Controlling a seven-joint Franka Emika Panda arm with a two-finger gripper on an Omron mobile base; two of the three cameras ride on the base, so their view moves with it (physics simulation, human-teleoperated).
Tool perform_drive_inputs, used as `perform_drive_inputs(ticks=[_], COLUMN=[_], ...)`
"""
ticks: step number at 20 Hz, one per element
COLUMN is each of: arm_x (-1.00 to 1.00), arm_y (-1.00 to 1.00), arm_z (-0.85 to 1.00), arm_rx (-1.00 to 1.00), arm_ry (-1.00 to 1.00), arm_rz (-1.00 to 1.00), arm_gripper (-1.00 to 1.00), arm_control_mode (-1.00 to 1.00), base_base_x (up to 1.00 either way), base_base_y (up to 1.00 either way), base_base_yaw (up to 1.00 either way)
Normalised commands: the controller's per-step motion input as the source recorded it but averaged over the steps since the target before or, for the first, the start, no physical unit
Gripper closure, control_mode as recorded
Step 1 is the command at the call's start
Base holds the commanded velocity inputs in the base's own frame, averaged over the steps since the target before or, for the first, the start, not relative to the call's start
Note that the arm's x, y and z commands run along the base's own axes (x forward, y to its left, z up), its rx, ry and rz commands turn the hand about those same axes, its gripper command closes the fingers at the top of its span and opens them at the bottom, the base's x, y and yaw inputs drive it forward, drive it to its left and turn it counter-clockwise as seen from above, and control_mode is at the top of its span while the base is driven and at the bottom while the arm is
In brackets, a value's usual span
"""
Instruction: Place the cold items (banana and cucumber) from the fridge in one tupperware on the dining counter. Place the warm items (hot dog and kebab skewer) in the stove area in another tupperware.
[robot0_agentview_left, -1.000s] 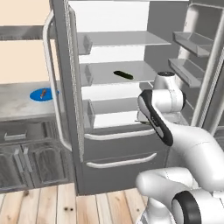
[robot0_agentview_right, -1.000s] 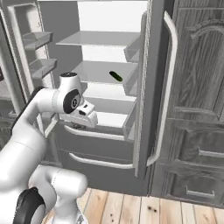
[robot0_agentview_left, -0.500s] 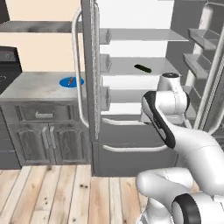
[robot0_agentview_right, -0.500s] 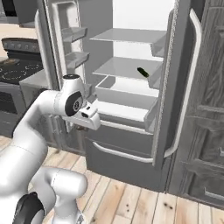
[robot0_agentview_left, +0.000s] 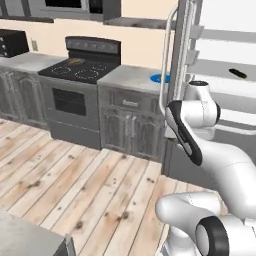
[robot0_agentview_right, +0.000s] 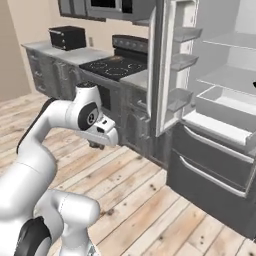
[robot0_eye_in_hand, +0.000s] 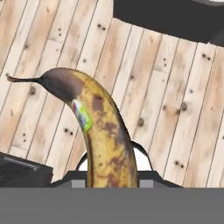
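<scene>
A brown-spotted yellow banana (robot0_eye_in_hand: 104, 131) with a small sticker rises between my fingers in the hand view, above the wooden floor. My gripper (robot0_eye_in_hand: 112, 177) is shut on it. In the right base view the gripper (robot0_agentview_right: 99, 144) hangs low over the floor, left of the open fridge (robot0_agentview_right: 215, 100). A dark cucumber (robot0_agentview_left: 237, 73) lies on a fridge shelf. A small brownish item (robot0_agentview_left: 75, 61) rests on the stove (robot0_agentview_left: 80, 72); which warm item it is I cannot tell. The tupperware is out of view.
The open fridge door (robot0_agentview_right: 159, 75) stands beside the arm. A blue dish (robot0_agentview_left: 161, 77) sits on the counter between stove and fridge. A toaster (robot0_agentview_right: 67, 37) stands further left. A grey counter corner (robot0_agentview_left: 30, 242) shows at the lower left.
Both base views have swung left, from facing the fridge to the stove run and open floor; the camera moved. The banana stays in the grip.
</scene>
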Motion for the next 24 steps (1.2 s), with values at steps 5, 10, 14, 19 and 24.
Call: perform_drive_inputs(ticks=[5, 10, 14, 19, 24], arm_x=[0.0, 0.0, 0.0, 0.0, 0.0], arm_y=[0.0, 0.0, 0.0, 0.0, 0.0], arm_z=[0.0, 0.0, 0.0, 0.0, 0.0], arm_rx=[0.0, 0.0, 0.0, 0.0, 0.0], arm_ry=[0.0, 0.0, 0.0, 0.0, 0.0], arm_rz=[0.0, 0.0, 0.0, 0.0, 0.0], arm_gripper=[1.0, 1.0, 1.0, 1.0, 1.0], arm_control_mode=[1.0, 1.0, 1.0, 1.0, 1.0], base_base_x=[-0.12, 0.0, -0.04, -0.59, -0.12], base_base_y=[0.1, 0.0, 0.08, 0.77, 0.98], base_base_yaw=[0.85, 0.82, 0.69, 0.27, 0.06])
